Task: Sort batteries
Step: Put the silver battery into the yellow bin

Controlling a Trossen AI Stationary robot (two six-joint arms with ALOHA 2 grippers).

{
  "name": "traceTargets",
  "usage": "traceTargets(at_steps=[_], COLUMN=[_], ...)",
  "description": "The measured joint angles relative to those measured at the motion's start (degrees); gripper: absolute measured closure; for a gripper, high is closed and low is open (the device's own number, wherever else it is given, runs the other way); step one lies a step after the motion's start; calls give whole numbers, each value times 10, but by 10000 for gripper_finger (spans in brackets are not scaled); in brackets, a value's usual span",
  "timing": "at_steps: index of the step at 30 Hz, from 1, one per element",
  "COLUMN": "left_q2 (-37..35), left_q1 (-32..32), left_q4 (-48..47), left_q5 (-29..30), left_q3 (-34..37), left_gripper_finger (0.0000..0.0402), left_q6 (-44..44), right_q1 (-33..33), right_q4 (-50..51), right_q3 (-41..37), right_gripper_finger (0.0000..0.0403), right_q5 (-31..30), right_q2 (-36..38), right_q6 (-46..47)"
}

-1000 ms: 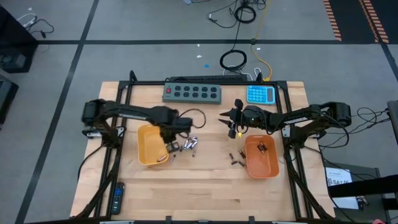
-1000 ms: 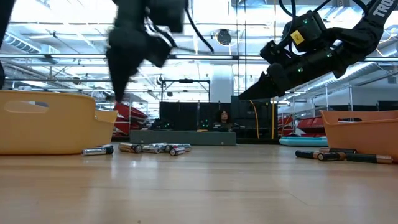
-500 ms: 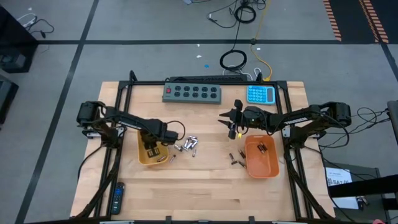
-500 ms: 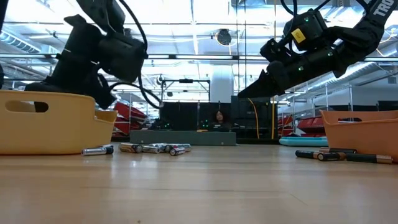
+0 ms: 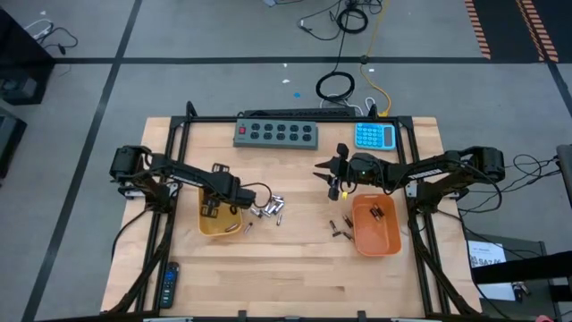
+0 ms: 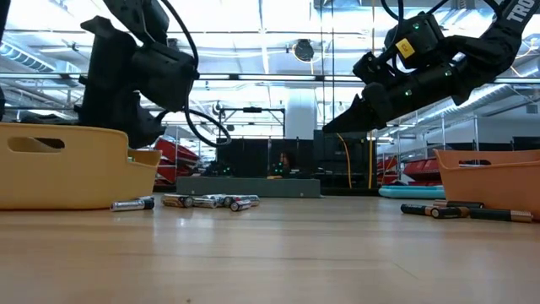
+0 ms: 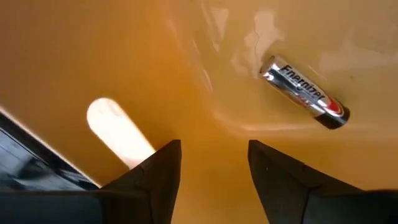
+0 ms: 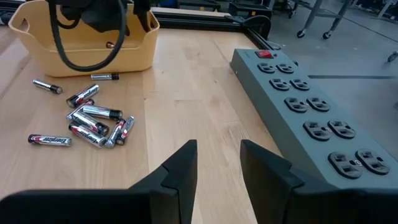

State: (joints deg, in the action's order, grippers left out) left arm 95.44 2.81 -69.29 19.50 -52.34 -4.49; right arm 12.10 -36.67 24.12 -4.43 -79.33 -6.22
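Wooden desk (image 5: 295, 268) holds two orange trays: at nine o'clock the left gripper (image 7: 211, 163) hangs inside the left tray (image 5: 207, 224), fingers parted and empty, since a silver battery (image 7: 303, 93) lies loose on its floor. More batteries (image 8: 93, 121) wait in a heap just beside that tray, at its three o'clock, likely next. Right gripper (image 8: 217, 163) hovers at one o'clock, fingers partly open and empty, clear of the right tray (image 5: 375, 228).

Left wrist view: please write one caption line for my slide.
Open left gripper inside the orange plastic tray, with one shiny silver cylindrical battery lying on the tray floor.

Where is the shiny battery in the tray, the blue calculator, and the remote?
silver battery (image 7: 304, 93), left wrist view, middle of its body
blue calculator (image 5: 374, 136), high view, its keypad
black remote control (image 5: 169, 283), high view, its middle
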Motion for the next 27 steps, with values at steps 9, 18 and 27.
traceTargets(at_steps=[9,18,27], left_q2=[0,0,0], left_q1=[0,0,0], left_q4=[57,65,99], left_q5=[30,81,126], left_q3=[19,40,40], left_gripper_finger=[204,204,204], left_q6=[-143,-228,-289], right_q1=[0,0,0], right_q4=[3,3,3], right_q3=[0,0,0], right_gripper_finger=[289,289,289], right_q5=[0,0,0], right_q2=[0,0,0], right_q6=[0,0,0])
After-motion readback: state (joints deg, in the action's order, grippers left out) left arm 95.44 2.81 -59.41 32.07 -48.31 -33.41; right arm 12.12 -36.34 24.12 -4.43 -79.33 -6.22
